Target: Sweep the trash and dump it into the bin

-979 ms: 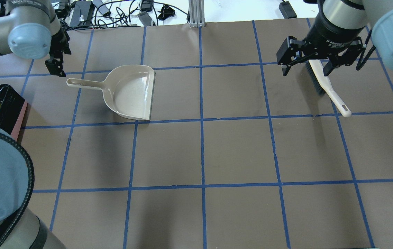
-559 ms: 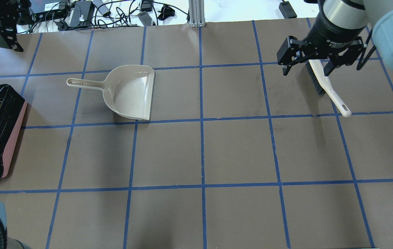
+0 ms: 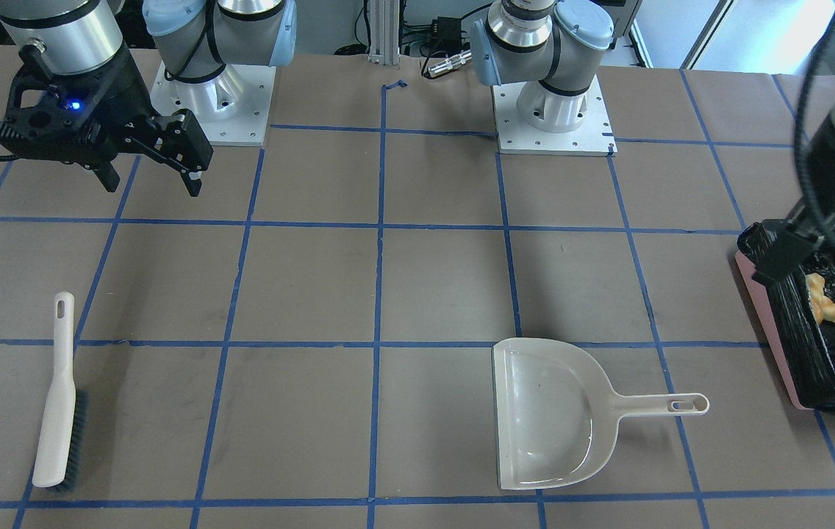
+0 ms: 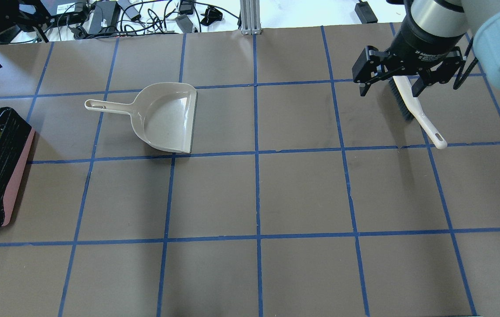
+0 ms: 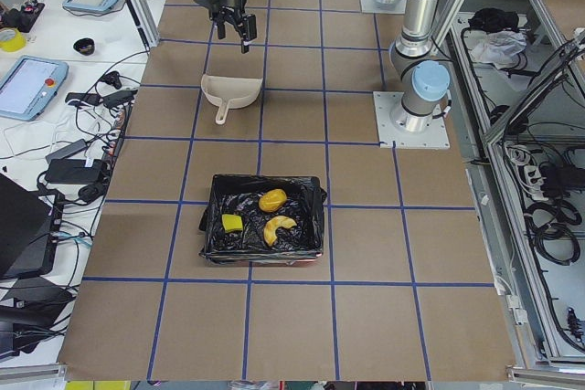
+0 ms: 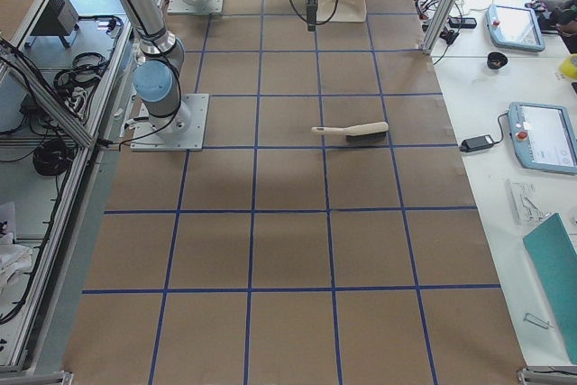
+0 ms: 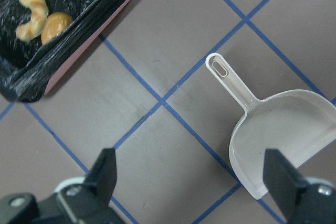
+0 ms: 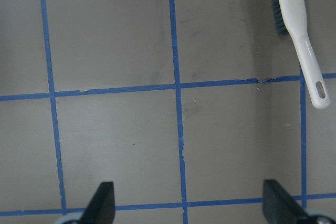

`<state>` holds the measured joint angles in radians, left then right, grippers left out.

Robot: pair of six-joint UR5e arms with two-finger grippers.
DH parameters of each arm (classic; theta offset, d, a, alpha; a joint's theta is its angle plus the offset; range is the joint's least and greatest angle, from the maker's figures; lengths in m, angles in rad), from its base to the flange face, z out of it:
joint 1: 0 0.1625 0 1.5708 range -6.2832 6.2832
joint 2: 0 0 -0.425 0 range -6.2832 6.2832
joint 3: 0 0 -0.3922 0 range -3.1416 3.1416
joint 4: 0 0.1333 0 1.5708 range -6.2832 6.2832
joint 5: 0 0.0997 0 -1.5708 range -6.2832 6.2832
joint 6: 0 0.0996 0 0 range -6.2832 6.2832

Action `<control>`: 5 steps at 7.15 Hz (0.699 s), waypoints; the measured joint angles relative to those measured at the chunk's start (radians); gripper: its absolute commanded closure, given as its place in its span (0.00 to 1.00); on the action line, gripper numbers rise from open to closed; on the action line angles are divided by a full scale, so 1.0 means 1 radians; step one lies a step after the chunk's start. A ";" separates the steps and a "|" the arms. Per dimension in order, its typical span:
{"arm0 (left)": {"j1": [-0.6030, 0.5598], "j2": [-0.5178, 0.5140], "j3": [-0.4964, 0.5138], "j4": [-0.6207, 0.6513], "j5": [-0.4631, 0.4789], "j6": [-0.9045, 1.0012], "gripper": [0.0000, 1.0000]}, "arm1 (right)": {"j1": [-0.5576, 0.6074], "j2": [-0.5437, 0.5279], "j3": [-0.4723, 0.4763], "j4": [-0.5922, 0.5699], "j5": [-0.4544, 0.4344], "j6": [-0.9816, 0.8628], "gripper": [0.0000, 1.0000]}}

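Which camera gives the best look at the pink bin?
Exterior left: the whole bin and all three scraps inside show. Front-facing and overhead cut it at the frame edge; the left wrist catches one corner; the other two miss it.

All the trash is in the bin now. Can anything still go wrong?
Maybe. The left gripper hangs open above the table near the dustpan and the bin. If that arm swings low, it could knock the dustpan or catch the crinkly black bag and spill the trash. The open right gripper could bump the brush if it drops.
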<state>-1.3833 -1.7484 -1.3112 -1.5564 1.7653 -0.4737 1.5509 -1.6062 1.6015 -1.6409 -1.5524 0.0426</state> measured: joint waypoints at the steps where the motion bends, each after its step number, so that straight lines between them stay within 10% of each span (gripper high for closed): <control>1: -0.042 0.005 -0.043 0.024 -0.026 0.126 0.00 | 0.000 0.001 0.000 0.000 0.000 -0.002 0.00; 5: -0.223 0.010 -0.191 0.153 -0.101 0.342 0.00 | 0.000 0.002 0.002 0.001 -0.004 -0.006 0.00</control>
<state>-1.6066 -1.7381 -1.5026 -1.4036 1.6639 -0.1314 1.5508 -1.6037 1.6030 -1.6402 -1.5567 0.0369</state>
